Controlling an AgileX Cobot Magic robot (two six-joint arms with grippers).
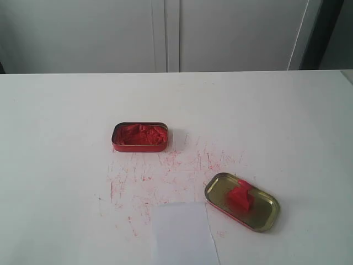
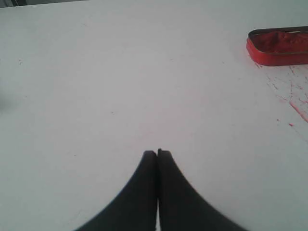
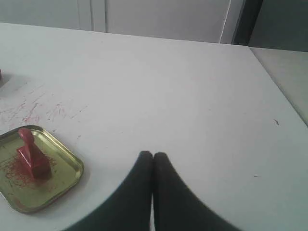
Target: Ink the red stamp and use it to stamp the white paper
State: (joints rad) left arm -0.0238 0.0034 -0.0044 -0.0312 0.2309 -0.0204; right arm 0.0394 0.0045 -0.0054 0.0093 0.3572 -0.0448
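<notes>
The red stamp [image 1: 241, 196] stands upright inside the gold tin lid [image 1: 265, 218], right of centre; the right wrist view shows the stamp [image 3: 31, 156] on the same lid [image 3: 62, 180]. The white paper [image 1: 183, 234] lies flat at the front edge, just left of the lid. The red tin of ink paste [image 1: 140, 137] sits open behind them, also seen in the left wrist view as the tin [image 2: 279, 45]. My left gripper [image 2: 157, 153] is shut and empty over bare table. My right gripper [image 3: 153, 155] is shut and empty, apart from the lid. Neither gripper shows in the exterior view.
Red ink scratches and specks [image 1: 165, 171] mark the white tabletop [image 1: 55, 138] between tin, lid and paper. The table's far edge meets a pale cabinet wall [image 1: 165, 33]. The table's right edge [image 3: 276, 91] appears in the right wrist view.
</notes>
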